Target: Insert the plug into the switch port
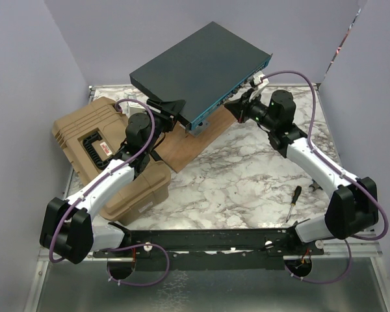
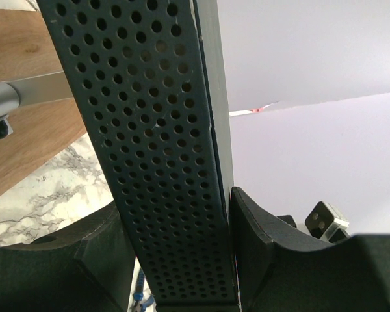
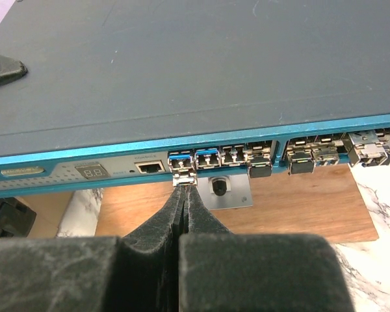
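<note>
The switch point(image 1: 201, 68) is a wide dark grey box with a teal front face, raised at a tilt above a wooden board point(image 1: 201, 140). My left gripper point(image 1: 172, 107) clamps its left end. In the left wrist view its fingers point(image 2: 260, 247) stand on both sides of the perforated side wall point(image 2: 162, 149). The plug point(image 3: 182, 162), blue-faced with a metal latch, sits in a front port of the switch point(image 3: 182, 65). My right gripper point(image 3: 184, 188) is shut, its tips pressed together right at that latch. In the top view the right gripper point(image 1: 237, 104) is at the teal front.
A tan ribbed case point(image 1: 97, 140) lies at the left under my left arm. A screwdriver point(image 1: 292, 201) rests on the marble table by the right arm. Other modules point(image 3: 299, 159) fill ports to the right. A metal bracket point(image 3: 224, 192) hangs below the front face.
</note>
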